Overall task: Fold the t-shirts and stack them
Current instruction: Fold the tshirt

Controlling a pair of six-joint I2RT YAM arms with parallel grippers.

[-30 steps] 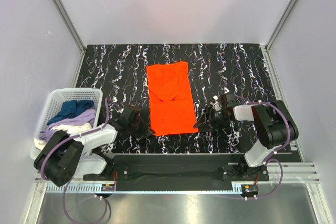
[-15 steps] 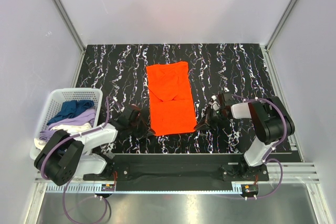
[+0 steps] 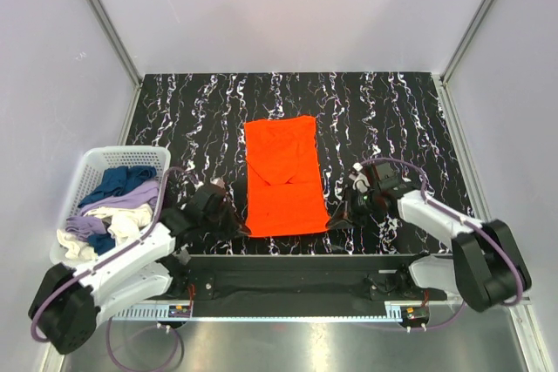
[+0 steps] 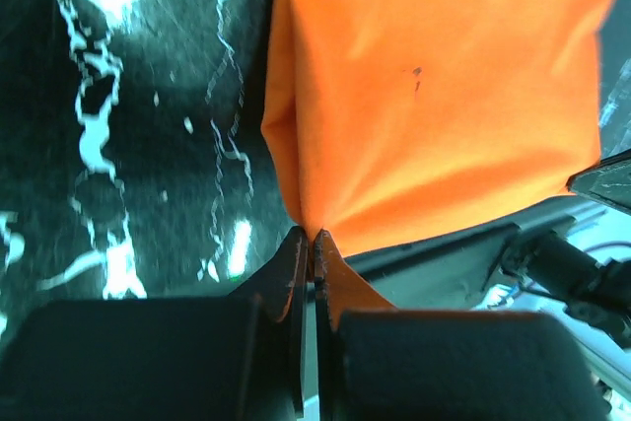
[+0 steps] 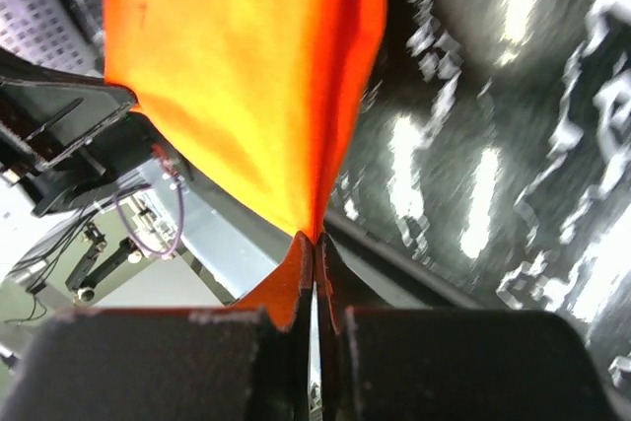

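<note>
Simultaneously, both arms hold the near hem: the left gripper (image 4: pixel 314 243) is clamped on the corner of the orange t-shirt (image 3: pixel 281 176) nearer the laundry basket (image 3: pixel 122 152), while the right gripper (image 5: pixel 314 242) is pinched on the corner farther from it. From those fingertips the shirt runs lengthwise straight away from the arms, near end lifted, far part still on the marbled table (image 3: pixel 392 111), right of the basket and apart from it; the next fold likely carries hem toward collar
</note>
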